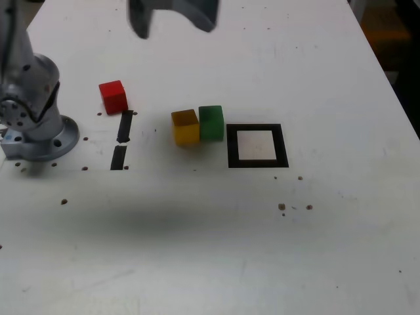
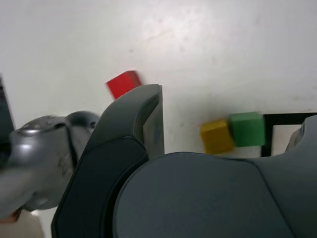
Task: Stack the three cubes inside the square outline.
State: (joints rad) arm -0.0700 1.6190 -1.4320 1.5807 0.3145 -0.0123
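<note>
The claw (image 1: 176,25) is wide apart, no block (image 1: 186,128) is stacked, and it should pick one up next.

Exterior view: moderate light, soft shading on the white table (image 1: 341,249), diffuse dark band across its lower left part. Gripper (image 1: 176,13) blurred at the top edge; we get the cubes (image 1: 186,127) fairly sharp. Wrist view: pale glare patch on the tabletop, highlight on the metal arm base (image 2: 37,153), cubes a bit soft, gripper dark grey.
</note>
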